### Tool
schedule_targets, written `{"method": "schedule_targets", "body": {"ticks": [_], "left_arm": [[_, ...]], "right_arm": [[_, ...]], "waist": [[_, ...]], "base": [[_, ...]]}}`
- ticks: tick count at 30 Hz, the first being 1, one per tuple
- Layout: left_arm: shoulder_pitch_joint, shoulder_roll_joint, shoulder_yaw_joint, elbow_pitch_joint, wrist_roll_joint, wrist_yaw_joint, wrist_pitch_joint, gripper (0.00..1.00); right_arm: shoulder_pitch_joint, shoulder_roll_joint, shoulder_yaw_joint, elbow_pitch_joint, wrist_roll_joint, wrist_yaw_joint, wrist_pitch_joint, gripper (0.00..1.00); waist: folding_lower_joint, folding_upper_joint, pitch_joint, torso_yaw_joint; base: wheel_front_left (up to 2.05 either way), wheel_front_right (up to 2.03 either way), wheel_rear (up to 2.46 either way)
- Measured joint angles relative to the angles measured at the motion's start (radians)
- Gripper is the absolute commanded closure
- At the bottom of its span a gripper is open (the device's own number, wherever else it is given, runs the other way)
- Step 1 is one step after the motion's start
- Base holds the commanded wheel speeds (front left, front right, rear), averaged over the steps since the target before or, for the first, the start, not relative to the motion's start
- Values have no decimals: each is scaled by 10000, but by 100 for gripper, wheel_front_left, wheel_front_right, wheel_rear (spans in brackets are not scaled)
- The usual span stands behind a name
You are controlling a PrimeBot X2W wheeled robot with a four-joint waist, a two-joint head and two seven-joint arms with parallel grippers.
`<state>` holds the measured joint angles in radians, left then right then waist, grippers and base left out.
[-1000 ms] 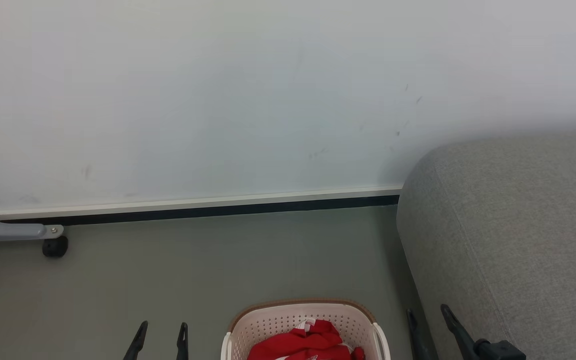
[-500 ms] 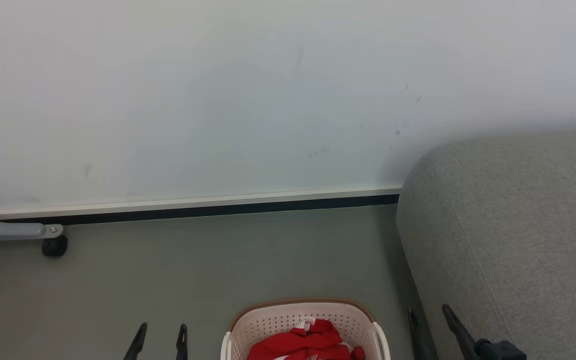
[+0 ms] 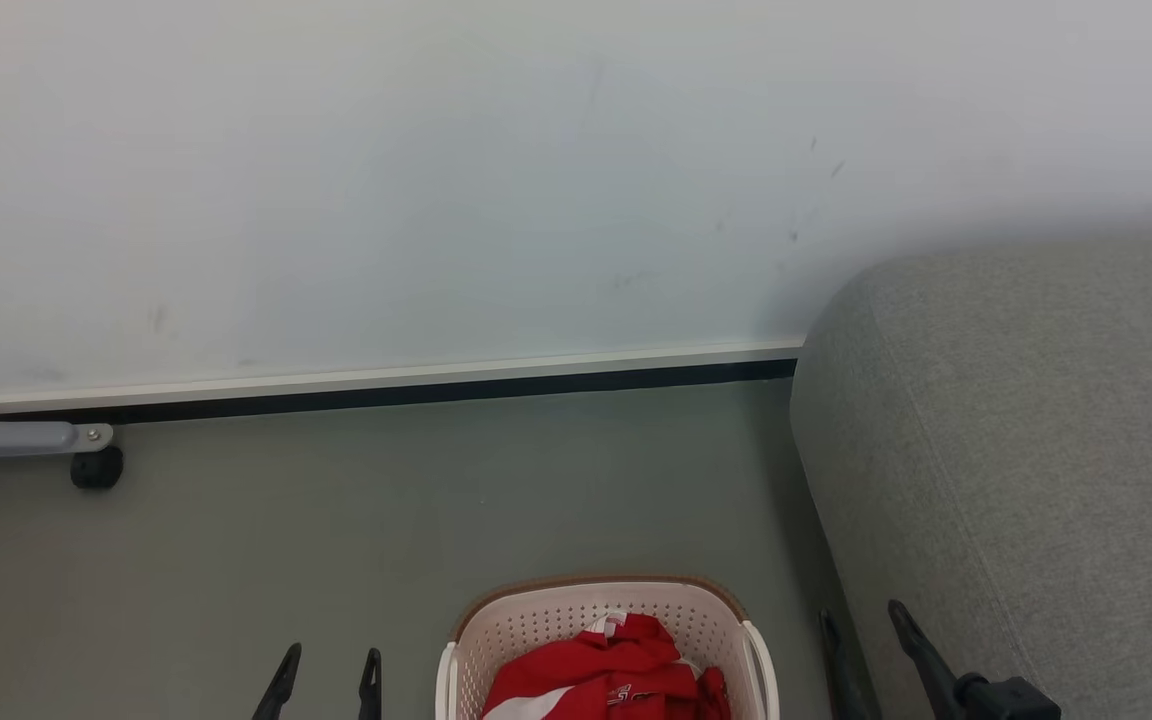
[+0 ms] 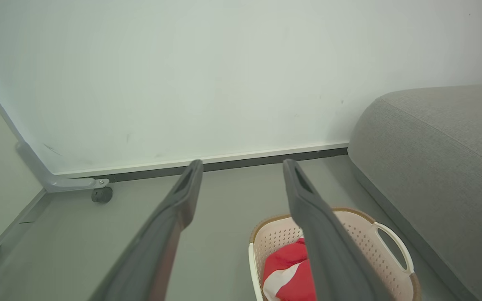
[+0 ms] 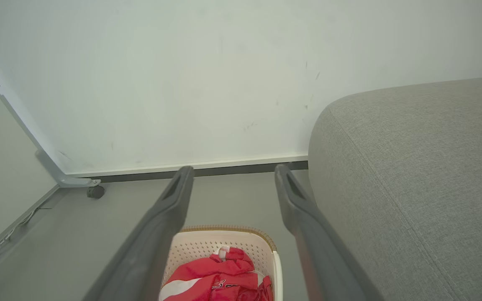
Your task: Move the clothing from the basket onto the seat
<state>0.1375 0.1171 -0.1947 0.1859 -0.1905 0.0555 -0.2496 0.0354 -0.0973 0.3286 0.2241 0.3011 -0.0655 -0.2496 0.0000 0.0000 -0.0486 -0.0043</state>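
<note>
The cream-white basket [image 3: 521, 632] with a brown rim stands on the floor at the bottom centre of the head view, holding the crumpled red clothing [image 3: 616, 675] with white stripes. The grey seat [image 3: 1036, 440] rises to the right of it. My left gripper [image 3: 328, 668] is open over the floor left of the basket, fingers empty. My right gripper [image 3: 861, 630] is open between the basket and the seat's side. The left wrist view shows the basket [image 4: 362, 236] and clothing [image 4: 287, 271] behind my right-hand finger. In the right wrist view the clothing [image 5: 220, 278] lies in the basket [image 5: 207, 244], beside the seat [image 5: 412, 167].
A pale wall [image 3: 436, 180] with a dark skirting strip runs behind the floor [image 3: 386, 500]. A grey metal leg on a black caster [image 3: 96, 467] stands at the far left near the wall. Bare floor lies between the caster and the basket.
The whole head view has shifted upward a little, so the camera has tilted down and more of the basket and clothing shows. Both grippers stay open in the same places.
</note>
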Motion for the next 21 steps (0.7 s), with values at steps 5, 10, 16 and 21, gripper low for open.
{"method": "schedule_targets", "body": {"ticks": [5,10,16,21], "left_arm": [[-83,4,-178,-61,113,-130,0,0],[-571,-6,-491,100,290,-309,0,0],[-1169,-52,-874,683,560,-485,0,0],[-1603,-117,-1160,1087,734,-656,6,0]], "right_arm": [[-17,-6,-184,-370,-44,-2,0,0],[-181,-36,-360,-617,-119,-4,-17,0],[-629,-150,-575,-951,-242,-15,-40,0],[-902,-151,-631,-1277,-311,-48,-42,0]], "waist": [[0,0,510,-96],[1,1,1051,-184],[1,1,1775,-328],[2,1,2276,-442]], "base": [[0,0,0],[0,0,0],[0,0,0],[0,0,0]]}}
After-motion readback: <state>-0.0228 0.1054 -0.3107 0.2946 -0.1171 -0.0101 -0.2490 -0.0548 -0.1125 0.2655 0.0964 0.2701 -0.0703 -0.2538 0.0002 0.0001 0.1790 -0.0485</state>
